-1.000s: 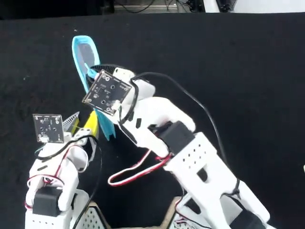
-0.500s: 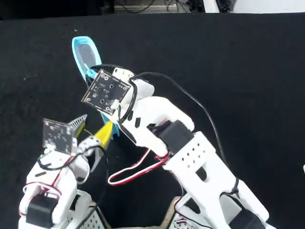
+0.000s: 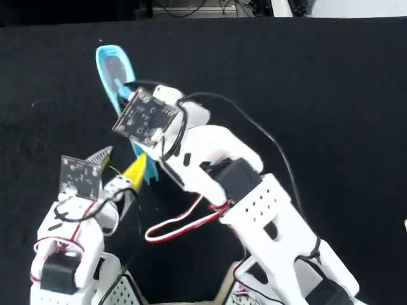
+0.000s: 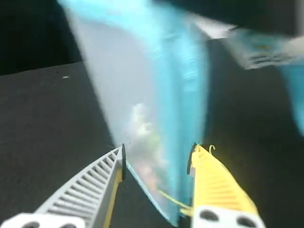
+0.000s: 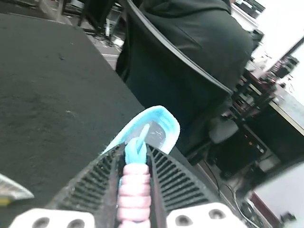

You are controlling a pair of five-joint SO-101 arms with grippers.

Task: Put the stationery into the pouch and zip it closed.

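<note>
high view looks down; both wrist views close, sharing pouch [image 3: 113, 67].

In the high view the light is soft and even. The black table [image 3: 331, 95] soaks it up and shows no clear shadows. The white arms [image 3: 267, 210] look bright and a bit shiny. At 1 o'clock a white patch [image 3: 356, 6] is washed out. In the left wrist view the blue pouch [image 4: 142, 104] is smeared and fuzzy, but the fingers [image 4: 216, 190] look clearer. In the right wrist view the far room [image 5: 285, 28] glows white, and the pink zip pull [image 5: 135, 190] looks soft.
</note>
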